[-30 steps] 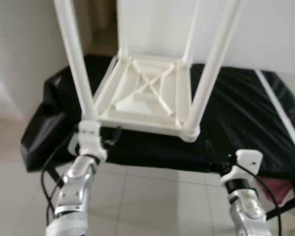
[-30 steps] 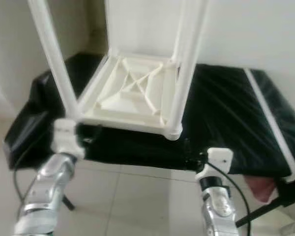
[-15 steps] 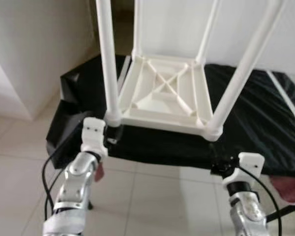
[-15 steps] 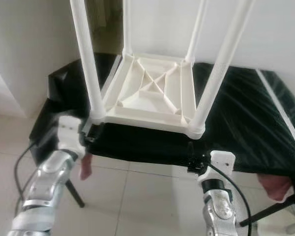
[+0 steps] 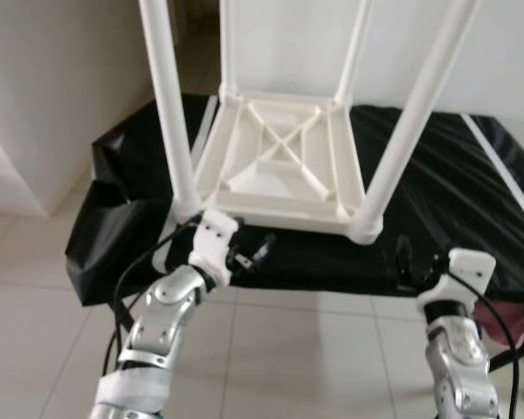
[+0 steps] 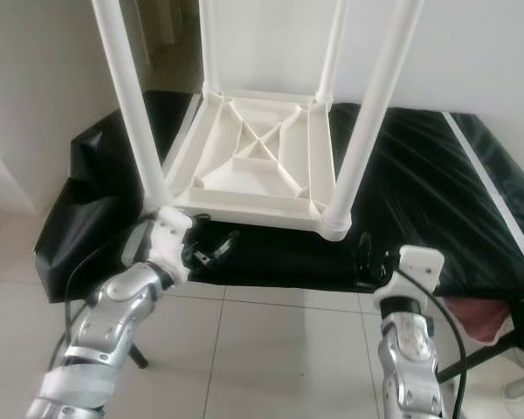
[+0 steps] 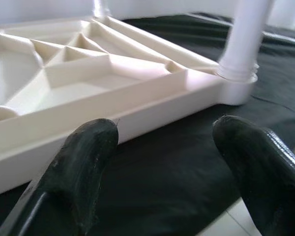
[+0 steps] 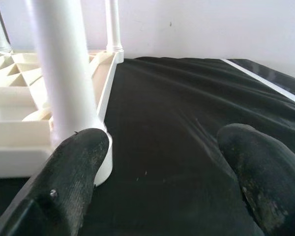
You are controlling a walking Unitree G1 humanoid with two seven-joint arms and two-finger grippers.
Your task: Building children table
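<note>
The white plastic children's table (image 5: 284,166) lies upside down on the black cloth-covered platform (image 5: 458,196), four white tubular legs (image 5: 168,105) pointing up. Our left gripper (image 5: 249,255), fingers spread and empty, hovers just below the near rim; our right gripper (image 6: 373,260), fingers also apart and empty, sits near the front right corner.

Risk: the table rests close to the platform edge, so an uneven grab could tip it onto the tiled floor (image 5: 306,358).

Versus a second ago: the left gripper has swung inward under the rim; the camera has also moved.

Black-draped surface (image 5: 437,201); upturned white children's table (image 5: 284,166) upon it, legs up
</note>
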